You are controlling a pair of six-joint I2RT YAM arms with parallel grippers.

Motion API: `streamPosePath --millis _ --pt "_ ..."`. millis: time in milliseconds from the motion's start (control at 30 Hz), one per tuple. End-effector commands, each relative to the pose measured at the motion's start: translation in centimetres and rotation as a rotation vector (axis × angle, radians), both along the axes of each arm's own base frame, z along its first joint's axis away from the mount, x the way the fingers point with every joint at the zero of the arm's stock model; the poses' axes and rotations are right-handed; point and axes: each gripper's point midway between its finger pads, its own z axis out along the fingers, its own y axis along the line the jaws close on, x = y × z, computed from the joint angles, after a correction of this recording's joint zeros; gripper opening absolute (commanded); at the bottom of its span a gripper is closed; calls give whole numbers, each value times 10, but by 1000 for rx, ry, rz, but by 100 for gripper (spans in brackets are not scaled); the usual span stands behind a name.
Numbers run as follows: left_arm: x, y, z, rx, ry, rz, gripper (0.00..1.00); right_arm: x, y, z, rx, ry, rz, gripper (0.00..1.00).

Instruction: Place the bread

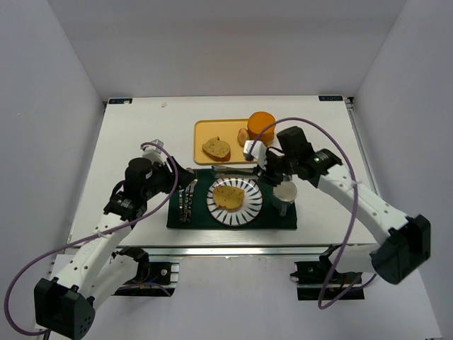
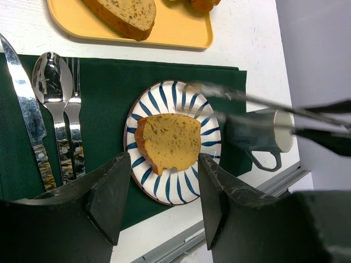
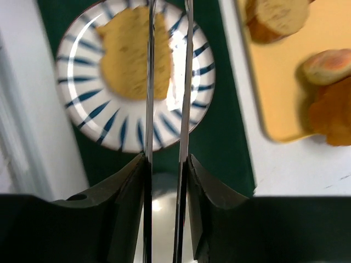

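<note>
Two slices of bread: near slice flat on the blue-striped plate, cut face up, well inside the rim; far slice on the yellow tray at the far middle of the bench. White, matte bench top, closed in by plain white walls on the left, right and far sides, with a metal rail along the near edge. Dark green mat spread near the middle, just on the near side of the tray, carrying the plate at its centre, a knife, spoon and fork side by side at its left end, and a grey-blue mug at its right end. Orange cylinder at the far right corner of the tray. Left hand spread wide and unloaded, hanging above the cutlery. Right hand pinching a pair of metal tongs, one blade against each finger; blades slightly apart, reaching out above the plate and the near slice.
</note>
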Motion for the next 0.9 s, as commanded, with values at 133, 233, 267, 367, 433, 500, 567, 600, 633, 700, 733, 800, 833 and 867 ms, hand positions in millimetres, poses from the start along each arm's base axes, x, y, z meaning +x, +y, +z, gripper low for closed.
streamPosePath --millis 133,233,267,367,433,500,567,600,633,700,733,800,833,867 --pt "1 1 5 15 -18 -7 62 92 42 9 12 -139 -100 37" --pt "0 3 6 19 -19 4 62 116 50 -3 -26 -156 -117 37" --pt "-1 5 7 19 -24 12 62 126 53 -7 -48 -163 -131 38" --pt "-3 6 7 18 -24 17 62 137 54 -19 -92 -164 -148 40" --pt "-4 8 5 18 -23 23 62 142 54 -21 -108 -176 -154 41" --pt "-5 8 5 17 -22 23 62 144 53 -26 -119 -184 -157 42" --pt "-4 8 5 17 -26 26 62 143 51 -32 -140 -184 -156 42" --pt "-4 8 5 17 -24 25 62 142 50 -35 -146 -182 -153 42" --pt "-4 8 4 18 -23 24 62 141 50 -37 -152 -182 -150 41" --pt "-2 7 6 14 -29 20 62 138 49 -41 -162 -174 -145 37" --pt "-2 6 6 14 -25 17 62 136 47 -43 -166 -162 -141 32" --pt "-1 5 6 16 -25 13 62 132 51 -40 -150 -147 -131 26" --pt "-1 5 7 18 -26 14 62 132 51 -38 -143 -147 -131 23" --pt "0 5 7 19 -27 15 62 131 50 -32 -131 -155 -134 15"
